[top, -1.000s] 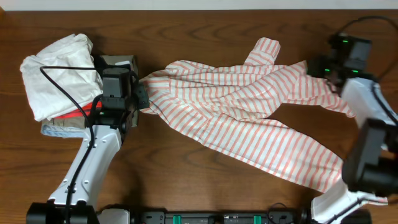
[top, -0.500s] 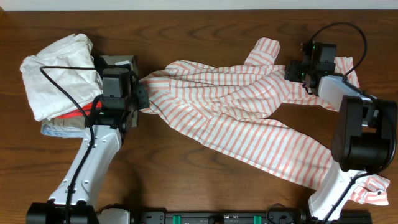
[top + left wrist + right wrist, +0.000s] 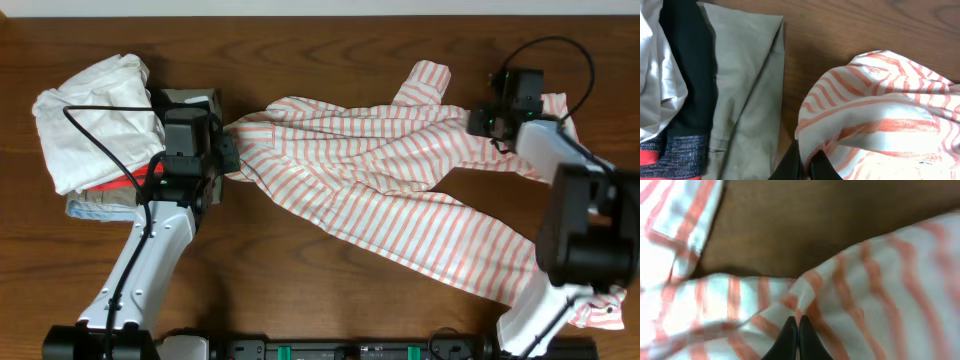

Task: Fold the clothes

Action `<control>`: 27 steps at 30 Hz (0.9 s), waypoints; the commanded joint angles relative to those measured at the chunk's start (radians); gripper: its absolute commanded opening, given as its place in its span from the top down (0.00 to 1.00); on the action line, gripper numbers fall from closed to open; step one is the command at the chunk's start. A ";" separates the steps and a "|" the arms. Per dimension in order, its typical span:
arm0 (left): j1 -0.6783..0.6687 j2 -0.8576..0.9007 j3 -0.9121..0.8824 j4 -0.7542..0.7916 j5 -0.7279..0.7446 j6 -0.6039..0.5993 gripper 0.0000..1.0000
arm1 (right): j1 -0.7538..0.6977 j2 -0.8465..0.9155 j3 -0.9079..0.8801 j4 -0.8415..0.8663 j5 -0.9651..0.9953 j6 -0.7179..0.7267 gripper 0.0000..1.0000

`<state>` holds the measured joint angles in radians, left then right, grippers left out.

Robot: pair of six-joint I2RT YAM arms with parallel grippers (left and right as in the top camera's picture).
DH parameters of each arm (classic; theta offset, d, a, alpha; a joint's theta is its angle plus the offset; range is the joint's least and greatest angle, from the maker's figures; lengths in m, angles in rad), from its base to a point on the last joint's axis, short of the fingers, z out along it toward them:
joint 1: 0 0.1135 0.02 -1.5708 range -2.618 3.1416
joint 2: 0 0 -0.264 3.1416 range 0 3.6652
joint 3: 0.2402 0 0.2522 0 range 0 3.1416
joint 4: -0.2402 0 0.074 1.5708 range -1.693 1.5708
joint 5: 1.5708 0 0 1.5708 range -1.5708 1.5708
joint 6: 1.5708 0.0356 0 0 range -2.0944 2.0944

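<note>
The clothes, a coral-and-white striped shirt [image 3: 400,190], lies crumpled across the middle and right of the table. One sleeve points to the back and another part trails to the front right corner. My left gripper [image 3: 230,150] is shut on the shirt's left edge; in the left wrist view the striped hem [image 3: 875,120] is pinched between the dark fingertips [image 3: 807,161]. My right gripper [image 3: 490,122] sits on the shirt's upper right part. Its fingers [image 3: 798,330] are pressed together on a raised fold of striped fabric [image 3: 865,295].
A pile of other garments lies at the left: a white one [image 3: 95,115] on top, an olive one [image 3: 195,100] beside my left wrist, with red [image 3: 125,185] and pale blue [image 3: 90,207] beneath. The brown wooden table [image 3: 300,60] shows behind the shirt.
My right arm came down onto the shirt's upper right part, and its jaws closed there. The left arm and its grip have not moved.
</note>
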<state>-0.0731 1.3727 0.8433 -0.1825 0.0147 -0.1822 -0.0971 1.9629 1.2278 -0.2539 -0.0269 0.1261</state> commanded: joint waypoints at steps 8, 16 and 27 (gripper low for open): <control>0.005 -0.010 0.001 0.003 -0.026 0.010 0.94 | -0.081 -0.512 0.068 -0.632 0.177 0.089 0.98; 0.005 -0.010 0.001 -0.010 -0.026 0.010 0.94 | -0.105 -0.588 0.064 -1.044 0.191 0.173 0.76; 0.005 -0.010 0.001 -0.021 -0.023 0.010 0.94 | -0.116 -0.574 0.041 -0.844 0.256 0.173 0.50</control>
<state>-0.0731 1.3727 0.8433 -0.2028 0.0147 -0.1822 -0.1967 1.3750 1.2797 -1.1339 0.2028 0.2848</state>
